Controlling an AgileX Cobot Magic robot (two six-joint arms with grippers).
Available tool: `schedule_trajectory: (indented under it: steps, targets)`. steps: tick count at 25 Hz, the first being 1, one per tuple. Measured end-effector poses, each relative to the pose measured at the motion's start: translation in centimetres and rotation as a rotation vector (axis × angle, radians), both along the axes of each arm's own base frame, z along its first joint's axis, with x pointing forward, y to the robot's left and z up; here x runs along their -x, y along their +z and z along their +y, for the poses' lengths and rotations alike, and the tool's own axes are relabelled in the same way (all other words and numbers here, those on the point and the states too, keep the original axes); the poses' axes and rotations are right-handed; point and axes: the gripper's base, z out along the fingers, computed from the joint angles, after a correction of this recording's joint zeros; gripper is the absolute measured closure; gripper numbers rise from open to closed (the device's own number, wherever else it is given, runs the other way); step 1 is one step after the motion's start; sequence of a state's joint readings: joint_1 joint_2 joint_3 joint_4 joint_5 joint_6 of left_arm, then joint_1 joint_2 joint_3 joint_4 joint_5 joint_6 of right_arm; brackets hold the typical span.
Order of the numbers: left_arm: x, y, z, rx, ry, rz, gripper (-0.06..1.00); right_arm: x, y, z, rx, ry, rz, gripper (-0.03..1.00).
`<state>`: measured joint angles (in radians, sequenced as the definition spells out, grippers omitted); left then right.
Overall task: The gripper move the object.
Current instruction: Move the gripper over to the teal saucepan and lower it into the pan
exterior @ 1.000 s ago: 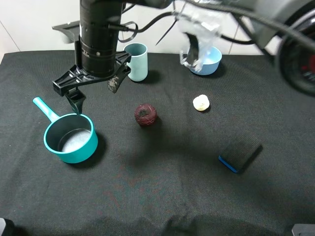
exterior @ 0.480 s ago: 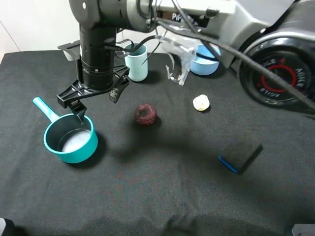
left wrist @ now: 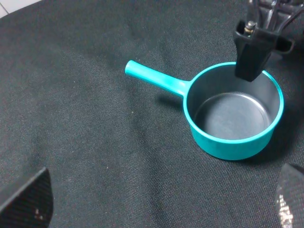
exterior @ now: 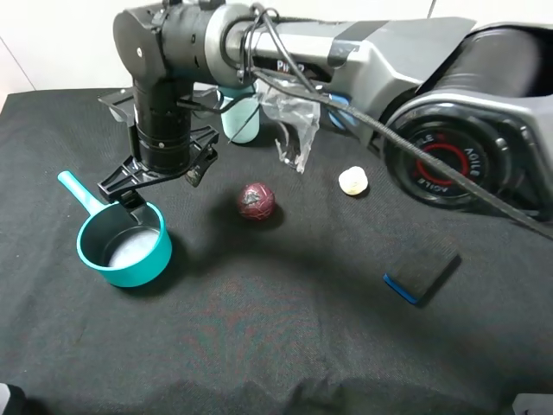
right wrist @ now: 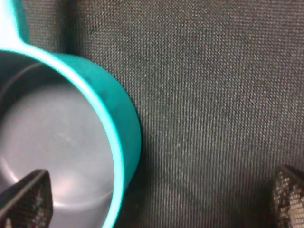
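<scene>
The teal saucepan (exterior: 136, 266), grey inside, sits at the left of the black cloth with its handle pointing to the back left. My right gripper (exterior: 164, 186) reaches across from the right and is open over the pan's far rim. One finger (left wrist: 254, 52) is at the rim, on the inside, and the other is outside. The right wrist view shows the pan's rim (right wrist: 111, 123) close up between the spread fingertips of the right gripper (right wrist: 156, 199). My left gripper (left wrist: 156, 197) is open and empty.
A dark red ball (exterior: 257, 201), a small cream object (exterior: 353, 181) and a black sponge with a blue edge (exterior: 421, 270) lie to the right. A pale-teal cup (exterior: 242, 128) stands behind the arm, partly hidden. Clear plastic wrap (exterior: 289, 121) hangs from the arm.
The right arm has come lower and swung further over the table. Its finger has dropped from above the pan to the pan's far rim. The saucepan has not moved.
</scene>
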<state>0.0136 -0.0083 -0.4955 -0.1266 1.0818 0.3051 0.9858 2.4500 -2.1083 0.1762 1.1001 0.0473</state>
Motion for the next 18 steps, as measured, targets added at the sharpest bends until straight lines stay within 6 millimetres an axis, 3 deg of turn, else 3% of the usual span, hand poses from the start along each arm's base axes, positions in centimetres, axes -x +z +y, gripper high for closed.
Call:
schedule_trajectory:
  steps: [18]
  targets:
    - [0.0,0.0,0.0,0.000,0.000,0.000,-0.05,-0.3,-4.7,0.5,0.017,-0.021,0.025,0.27]
